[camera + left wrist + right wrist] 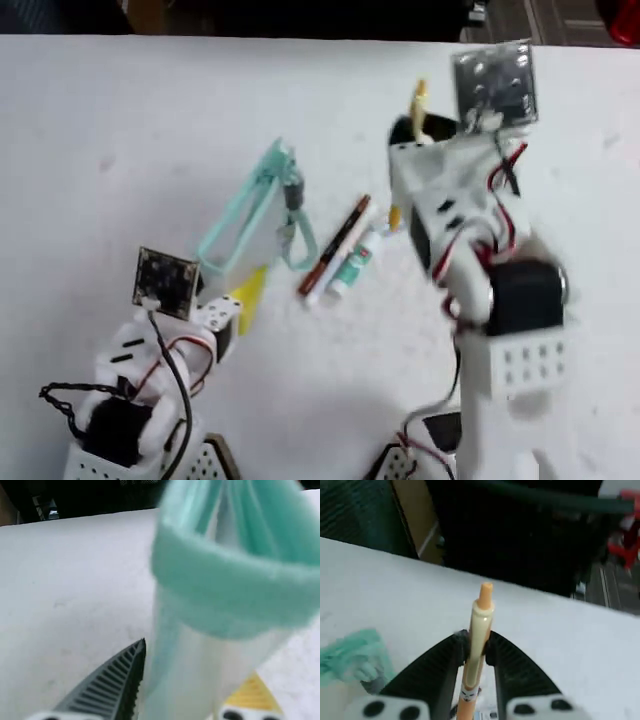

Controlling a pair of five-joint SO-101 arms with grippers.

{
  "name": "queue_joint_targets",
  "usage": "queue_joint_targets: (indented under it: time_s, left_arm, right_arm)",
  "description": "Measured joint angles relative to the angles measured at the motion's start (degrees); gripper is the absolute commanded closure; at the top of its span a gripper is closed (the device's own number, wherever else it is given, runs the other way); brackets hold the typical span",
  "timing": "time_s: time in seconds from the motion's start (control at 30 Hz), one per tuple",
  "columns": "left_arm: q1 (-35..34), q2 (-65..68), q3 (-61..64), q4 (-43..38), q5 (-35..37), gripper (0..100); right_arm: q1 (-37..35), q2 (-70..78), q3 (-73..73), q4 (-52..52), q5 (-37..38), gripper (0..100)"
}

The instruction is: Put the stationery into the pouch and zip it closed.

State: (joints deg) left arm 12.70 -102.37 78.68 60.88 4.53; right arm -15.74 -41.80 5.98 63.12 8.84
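Note:
The clear pouch (245, 215) with mint-green edging lies slantwise on the white table. Its near end (225, 580) sits between the black and yellow fingers of my left gripper (185, 690), which is shut on it at the front left (238, 292). My right gripper (415, 125) hangs over the far middle of the table, shut on a cream-and-orange pen (479, 630) that stands upright between its black jaws (420, 100). A brown pen (335, 245) and a white tube with a green label (355, 265) lie side by side just right of the pouch.
A grey zipper pull with a mint loop (292, 215) hangs at the pouch's right side. The table's far edge (300, 38) meets a dark background. The right arm's body (500, 280) stands over the right half of the table.

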Motion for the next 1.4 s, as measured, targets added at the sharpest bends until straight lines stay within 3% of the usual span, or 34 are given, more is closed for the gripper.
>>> queue_joint_targets:
  time_s: [0.37,0.7,0.97,1.4]
  left_arm:
    - [1.14,0.00,0.00,0.00,0.00,77]
    - [1.14,0.00,0.00,0.00,0.00,77]
    - [1.14,0.00,0.00,0.00,0.00,77]
    - [1.14,0.00,0.00,0.00,0.00,77]
  right_arm:
    - [-17.49,-5.01,0.00,-11.69,2.55,98.1]
    - [-26.02,-4.84,0.00,-23.21,2.55,98.1]
    - [-27.52,-2.90,0.00,-22.68,2.55,98.1]
    - [-30.24,-2.46,-0.26,-11.52,2.55,98.1]
